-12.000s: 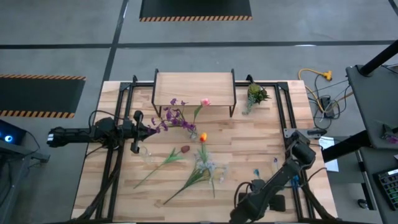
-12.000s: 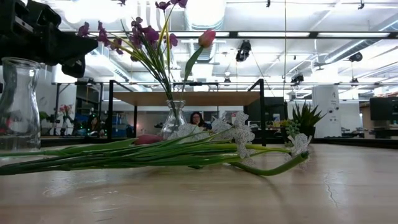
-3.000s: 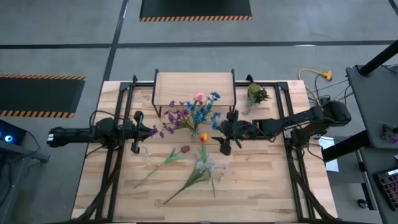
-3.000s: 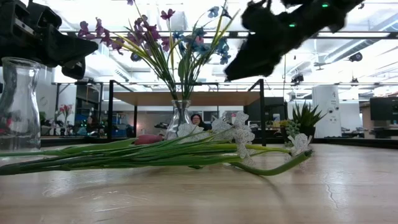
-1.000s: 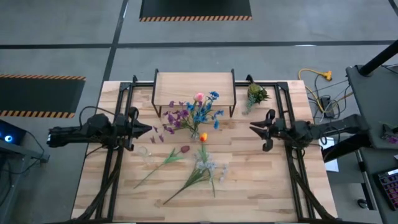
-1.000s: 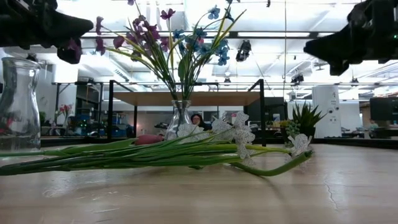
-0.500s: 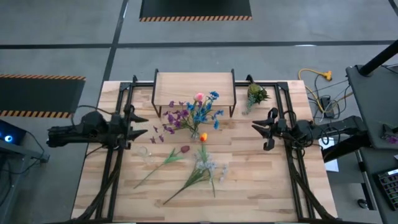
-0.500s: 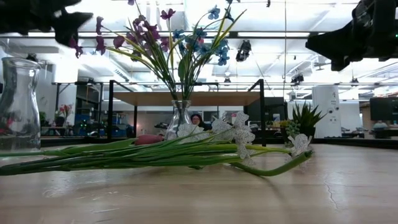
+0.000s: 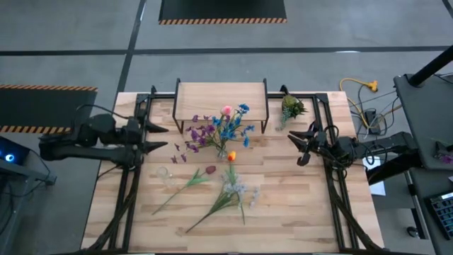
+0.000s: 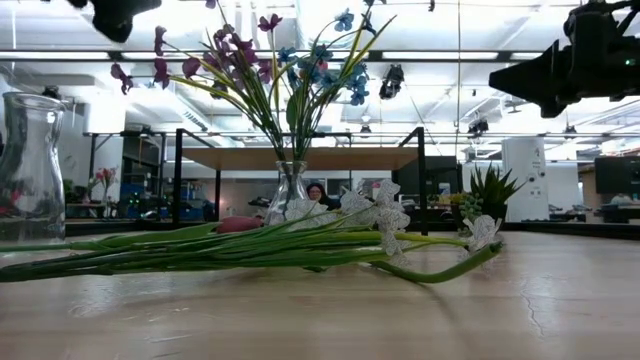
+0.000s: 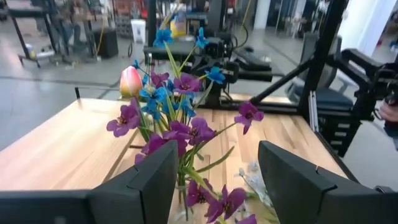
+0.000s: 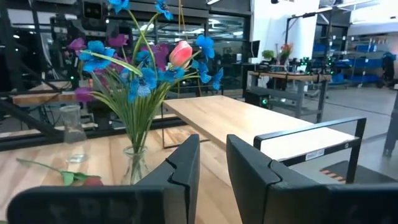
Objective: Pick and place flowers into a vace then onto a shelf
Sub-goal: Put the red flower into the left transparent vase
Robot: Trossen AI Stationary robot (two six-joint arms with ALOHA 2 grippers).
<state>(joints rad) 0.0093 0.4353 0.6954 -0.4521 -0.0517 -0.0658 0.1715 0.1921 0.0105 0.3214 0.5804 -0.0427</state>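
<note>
From above, the vase (image 9: pixel 221 151) stands in front of the shelf (image 9: pixel 221 101) with purple, blue and pink flowers (image 9: pixel 225 128) in it. More loose flowers (image 9: pixel 225 191) lie on the table (image 9: pixel 297 212) nearer the front edge, their stems running slantwise from front-left up toward the middle. The left gripper (image 9: pixel 157 137) is at the left, fingers spread and empty; the right gripper (image 9: pixel 297 146) is at the right, nearly closed and empty. The lying stems sit between the two arms, toward the front of both; the stem ends reach toward the left arm's side, so it seems the nearer one for a grasp across a stem.

At table level, the lying flowers (image 10: pixel 250 250) stretch sideways across the view in front of the vase (image 10: pixel 286 190), with a second empty glass vase (image 10: pixel 30 165) at the left.

The left wrist camera looks between wide-apart fingers (image 11: pixel 140 186) at the bouquet (image 11: pixel 177 115).

The right wrist camera shows parted fingers (image 12: pixel 180 171) holding nothing, with the vase (image 12: pixel 134 163) and shelf (image 12: pixel 236 121) ahead.
</note>
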